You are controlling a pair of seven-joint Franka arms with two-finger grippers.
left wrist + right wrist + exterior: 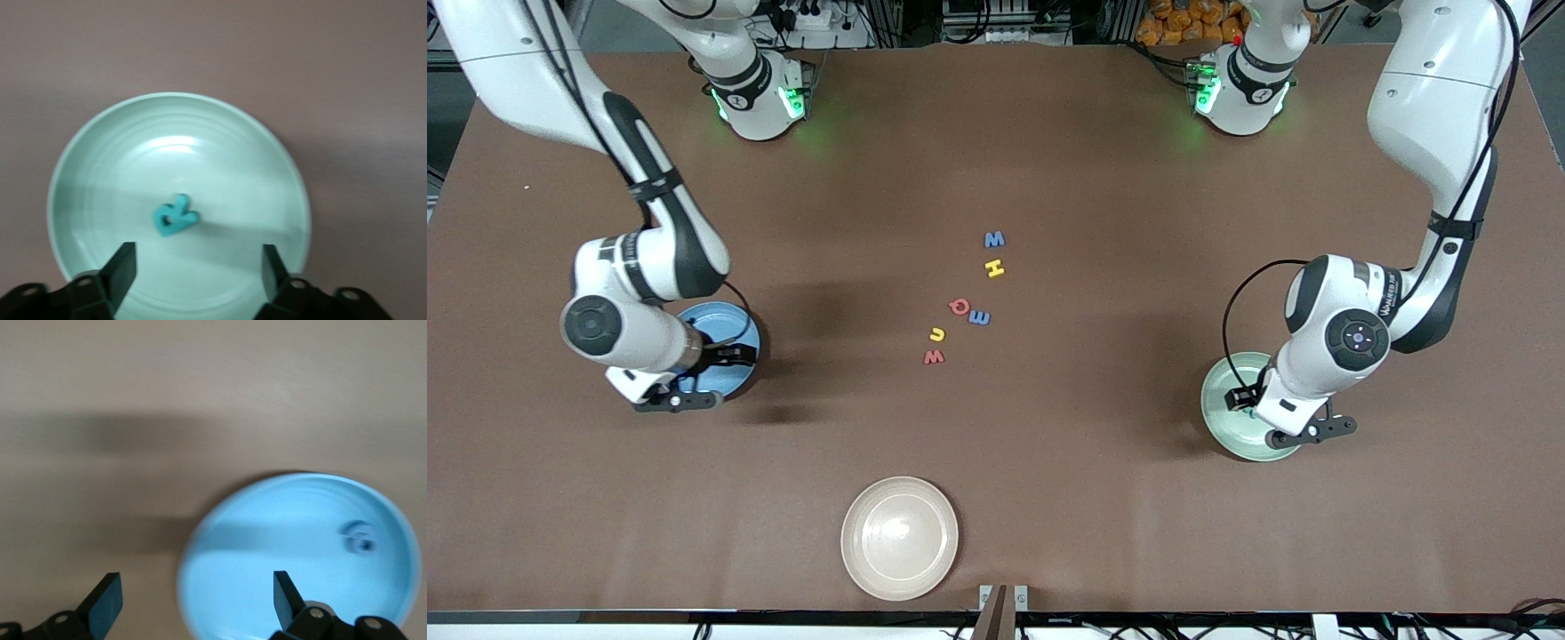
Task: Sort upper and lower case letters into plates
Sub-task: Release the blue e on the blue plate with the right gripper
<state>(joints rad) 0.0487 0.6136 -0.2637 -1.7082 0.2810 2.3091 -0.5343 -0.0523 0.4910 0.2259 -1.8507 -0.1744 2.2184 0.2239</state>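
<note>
— Grippers, operator: your left gripper [197, 273] hangs spread over the mint plate [100, 147], teal letter [175, 216] lying below its fingers.

— And right?

— Right gripper [193, 600] spread over the blue plate [267, 540]; perhaps a blurred letter [361, 539] inside. Six letters [967, 298] lie mid-table between both grippers.

Brown table [1049, 444], sky blue plate [280, 547], mint green plate [180, 140] with teal letter [175, 215], cream plate [899, 537]

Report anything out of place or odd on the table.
Nothing is spilled or damaged. Six letters lie loose at mid-table. One teal letter lies in the mint green plate, one blurred letter in the sky blue plate. The cream-beige plate holds nothing.
</note>
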